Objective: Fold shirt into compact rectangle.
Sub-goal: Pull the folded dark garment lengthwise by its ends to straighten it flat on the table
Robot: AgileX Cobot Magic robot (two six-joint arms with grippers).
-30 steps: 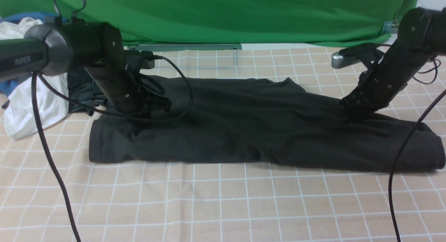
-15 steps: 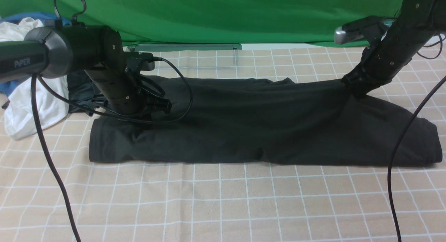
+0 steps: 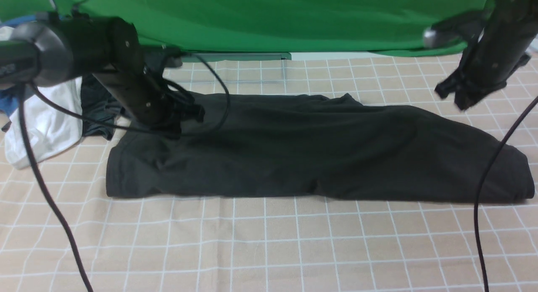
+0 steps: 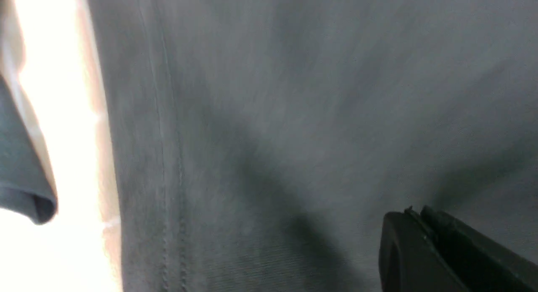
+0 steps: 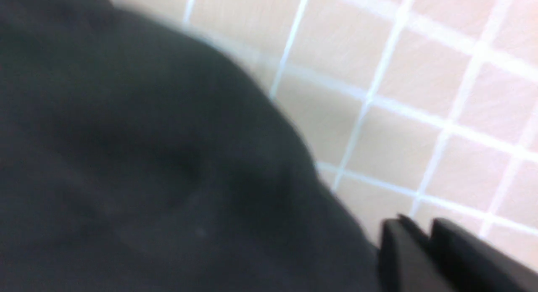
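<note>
Camera by camera then. Front view: the big black long-sleeved cotton shirt [image 3: 302, 149] lies as one long band on the beige checked tablecloth [image 3: 269, 241]. It runs from under the left pincer [image 3: 178, 126] to past the spot below the right pincer [image 3: 460, 101]. The left one is rising just above its end; the right one hangs clear above, not touching.

Left wrist view: jaws pressed together, no cloth between them that I can see, a shirt seam right beneath.

Right wrist view: blurry, but the jaws look partly open and empty, with the shirt edge just beside them.

My read: the lengthwise folds are in, the ends aren't folded across yet. The next move needs a pincer opened, dropped onto an end, and that end carried toward the middle.
</note>
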